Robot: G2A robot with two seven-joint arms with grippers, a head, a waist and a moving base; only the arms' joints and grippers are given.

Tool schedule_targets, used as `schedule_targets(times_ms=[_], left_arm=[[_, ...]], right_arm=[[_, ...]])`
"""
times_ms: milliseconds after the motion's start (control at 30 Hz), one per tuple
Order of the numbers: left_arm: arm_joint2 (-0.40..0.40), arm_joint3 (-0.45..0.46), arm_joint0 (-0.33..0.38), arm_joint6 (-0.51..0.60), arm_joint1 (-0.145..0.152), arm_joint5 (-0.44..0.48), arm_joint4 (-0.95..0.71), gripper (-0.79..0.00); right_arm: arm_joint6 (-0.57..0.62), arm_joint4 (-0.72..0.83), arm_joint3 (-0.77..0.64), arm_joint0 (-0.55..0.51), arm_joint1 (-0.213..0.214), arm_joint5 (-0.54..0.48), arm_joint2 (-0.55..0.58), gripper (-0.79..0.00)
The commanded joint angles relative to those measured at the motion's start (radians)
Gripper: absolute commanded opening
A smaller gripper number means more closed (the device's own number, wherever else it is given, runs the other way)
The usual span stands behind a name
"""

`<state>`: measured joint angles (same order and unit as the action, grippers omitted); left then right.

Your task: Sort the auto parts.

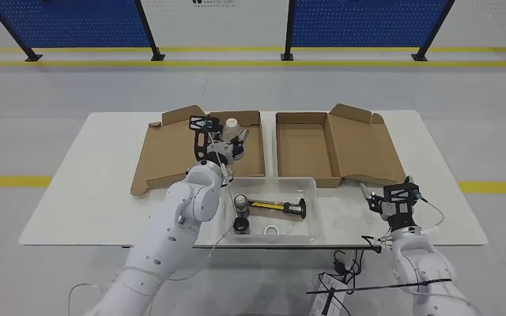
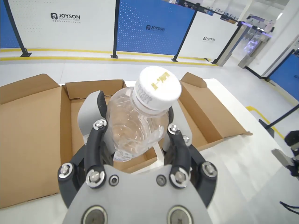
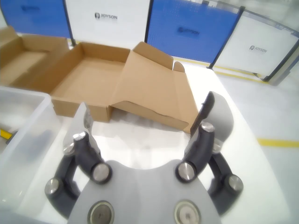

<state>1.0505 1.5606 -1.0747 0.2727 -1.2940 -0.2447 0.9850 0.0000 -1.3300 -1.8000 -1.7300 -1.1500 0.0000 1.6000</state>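
Left gripper (image 2: 135, 127) is clamped on the body of a clear plastic bottle (image 2: 142, 103), 1 finger on each side, with the white cap (image 2: 158, 87) pointing away from my wrist. I hold it over the left cardboard box (image 1: 158, 162), above its tray part, not its spread flap. I cannot tell whether the bottle's base touches the box floor.

My right gripper (image 3: 146, 104) is spread wide with nothing in it, low over the table (image 1: 95, 182) at the near right, just beside the flap of the right cardboard box (image 1: 304, 150).

I judge the step in hand to be the drop-off: this bottle goes into the left box. Next, I need to lower until the bottle is inside the walls, then let the fingers part and lift straight up so they do not drag it back out. It is light and round, so it may roll once freed, and a low release would help.

More sorting is left. The clear bin (image 1: 277, 181) at the near middle of the table holds a black cylindrical part (image 1: 240, 205), a yellow-and-black tool (image 1: 277, 207), a white ring (image 1: 271, 230) and a black ring (image 1: 240, 226). The right box looks bare from here.
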Motion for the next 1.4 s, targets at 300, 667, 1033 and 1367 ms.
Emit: schedule_targets(times_ms=[300,667,1033,1367], left_arm=[[-0.011,-0.172,0.034,-0.039,-0.022,0.0,-0.022,-0.785],[-0.007,-0.239,0.042,-0.022,-0.035,0.024,-0.045,-0.785],[0.025,-0.287,0.046,-0.052,-0.042,0.008,-0.046,-0.785],[0.036,-0.332,0.05,-0.075,-0.051,0.023,-0.051,-0.68]], right_arm=[[0.0,0.0,0.0,0.0,0.0,0.0,0.0,0.0],[0.0,0.0,0.0,0.0,0.0,0.0,0.0,0.0],[0.0,0.0,0.0,0.0,0.0,0.0,0.0,0.0],[0.0,0.0,0.0,0.0,0.0,0.0,0.0,0.0]])
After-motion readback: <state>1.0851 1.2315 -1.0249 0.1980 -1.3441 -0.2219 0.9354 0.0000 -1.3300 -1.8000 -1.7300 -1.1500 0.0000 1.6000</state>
